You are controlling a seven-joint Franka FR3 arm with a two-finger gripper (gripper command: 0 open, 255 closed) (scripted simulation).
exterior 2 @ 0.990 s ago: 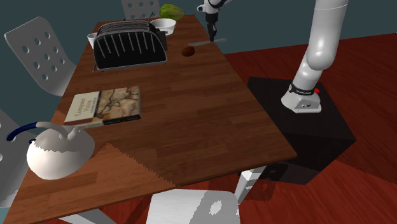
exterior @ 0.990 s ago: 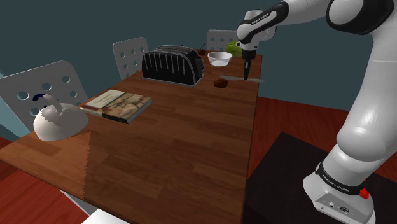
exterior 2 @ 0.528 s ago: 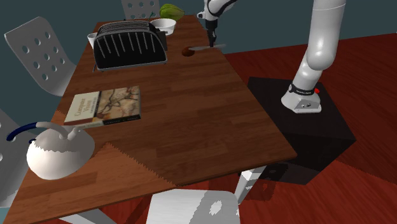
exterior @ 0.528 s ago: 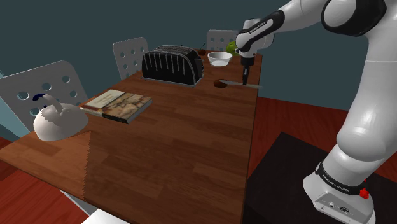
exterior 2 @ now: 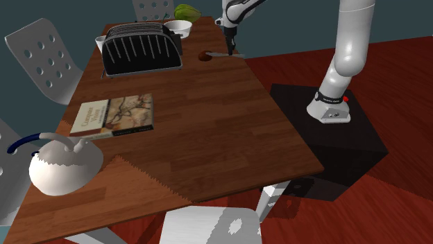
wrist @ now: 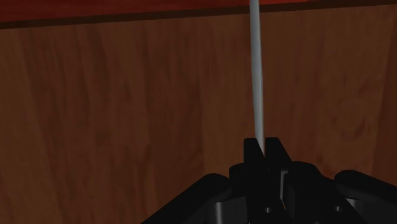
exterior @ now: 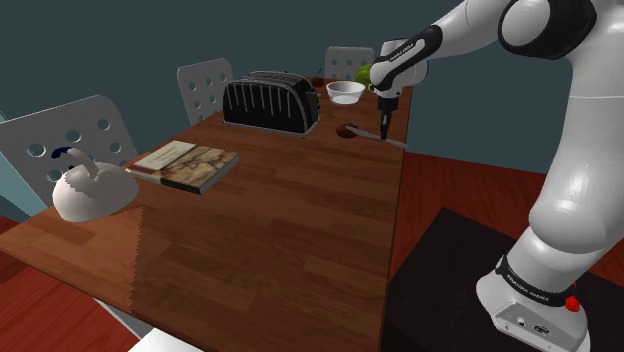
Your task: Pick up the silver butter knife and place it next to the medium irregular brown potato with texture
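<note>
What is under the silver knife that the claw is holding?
Bare wooden table lies under the knife, whose far end passes over the table's edge and red floor. The claw covers its gripped end.

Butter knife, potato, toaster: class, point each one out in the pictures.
butter knife (wrist: 256, 70), wrist view, middle of its grey length.
potato (exterior 2: 205, 55), second exterior view, its brown top.
toaster (exterior: 268, 103), shoulder view, its dark side wall.

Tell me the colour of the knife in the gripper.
Pale silvery grey; the knife shows best in the wrist view.
</note>
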